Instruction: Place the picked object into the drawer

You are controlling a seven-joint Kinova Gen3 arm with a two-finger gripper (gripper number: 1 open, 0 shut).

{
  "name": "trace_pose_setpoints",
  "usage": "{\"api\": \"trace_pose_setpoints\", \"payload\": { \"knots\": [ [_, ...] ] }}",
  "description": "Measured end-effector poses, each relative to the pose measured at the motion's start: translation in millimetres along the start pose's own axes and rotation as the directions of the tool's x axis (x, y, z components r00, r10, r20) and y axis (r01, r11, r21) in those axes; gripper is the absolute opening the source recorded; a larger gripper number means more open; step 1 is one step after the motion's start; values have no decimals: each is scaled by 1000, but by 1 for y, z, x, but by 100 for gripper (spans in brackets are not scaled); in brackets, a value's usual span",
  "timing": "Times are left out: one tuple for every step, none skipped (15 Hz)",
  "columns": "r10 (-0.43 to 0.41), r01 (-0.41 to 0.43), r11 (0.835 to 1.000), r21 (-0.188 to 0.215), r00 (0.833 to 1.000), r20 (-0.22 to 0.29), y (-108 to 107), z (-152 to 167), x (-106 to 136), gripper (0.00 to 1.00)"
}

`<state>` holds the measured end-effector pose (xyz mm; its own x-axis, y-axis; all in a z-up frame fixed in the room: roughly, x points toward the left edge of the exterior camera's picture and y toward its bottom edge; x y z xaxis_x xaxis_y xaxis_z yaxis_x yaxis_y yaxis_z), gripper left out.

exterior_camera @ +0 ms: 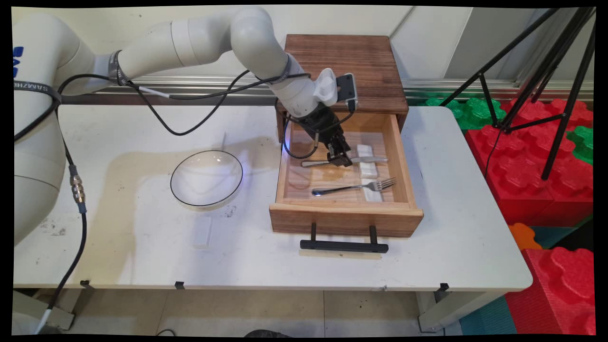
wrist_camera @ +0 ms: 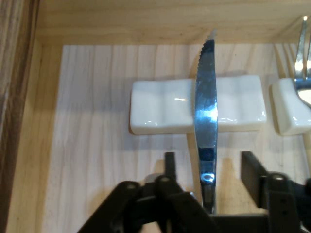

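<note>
The gripper (wrist_camera: pixel 209 167) reaches down into an open wooden drawer (exterior_camera: pixel 346 219), and its two black fingers (wrist_camera: pixel 169 164) stand apart, one on each side of a table knife (wrist_camera: pixel 206 116), with a gap showing between each finger and the metal. In the hand view the knife runs straight away from the fingers, its serrated blade crossing a white ceramic rest (wrist_camera: pixel 155 111) that lies just beyond the fingertips, the tip pointing at the drawer's far wall. To the right of the fingers in that view sits a second white rest (wrist_camera: pixel 286 114) with the tines of a fork (wrist_camera: pixel 302 73) over it. In the main view the gripper (exterior_camera: pixel 341 160) hangs over the middle of the knife (exterior_camera: pixel 375 159), whose handle sticks out to one side of the fingers and whose blade lies over its rest (exterior_camera: pixel 365 161) on the other. The fork (exterior_camera: pixel 354 186) lies nearer the drawer's front, roughly parallel to the knife, its tines on the other rest (exterior_camera: pixel 373 190). The drawer is pulled out from a dark wooden cabinet (exterior_camera: pixel 346 66) and has a black handle (exterior_camera: pixel 344 245) at its front. Well away from the fingers, on the white table (exterior_camera: pixel 465 228), stands a white plate with a thin black rim, with a small white block (exterior_camera: pixel 202 232) near it.
</note>
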<state>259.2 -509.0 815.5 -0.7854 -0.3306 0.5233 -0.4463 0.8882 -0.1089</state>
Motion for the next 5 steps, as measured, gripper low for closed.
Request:
{"api": "trace_pose_setpoints", "payload": {
  "knots": [
    [-1,1,1000,0,1000,0,0,0,0,100],
    [-1,1,1000,1,1000,-1,0,0,0,100],
    [-2,2,1000,2,1000,-2,0,-1,-1,100],
    [-2,2,1000,3,1000,-3,0,-2,-1,100],
    [-3,3,1000,6,1000,-3,0,-3,-1,100]
  ]
}}
